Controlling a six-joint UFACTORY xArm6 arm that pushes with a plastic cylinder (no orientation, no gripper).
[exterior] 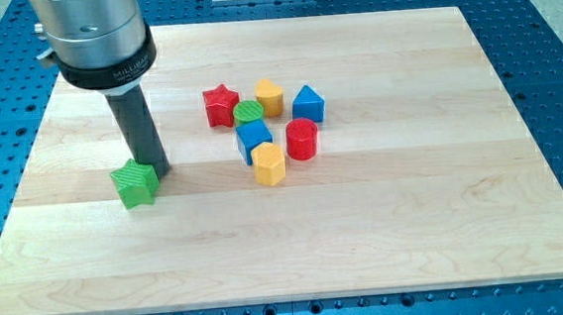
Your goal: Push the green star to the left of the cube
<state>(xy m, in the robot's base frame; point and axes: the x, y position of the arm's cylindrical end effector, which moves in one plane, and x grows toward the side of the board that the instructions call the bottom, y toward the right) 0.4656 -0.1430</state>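
Observation:
The green star (135, 183) lies on the wooden board (385, 220), left of centre. My tip (157, 171) stands at the star's upper right edge, touching or nearly touching it. The blue cube (253, 138) sits in the cluster near the board's middle, well to the right of the star. Between the star and the cube there is bare wood.
Around the blue cube lie a red star (221, 105), a green cylinder (248, 111), a yellow block (269, 97), a blue triangular block (308, 104), a red cylinder (302, 138) and a yellow hexagonal block (269, 163). The board rests on a blue perforated table (554, 79).

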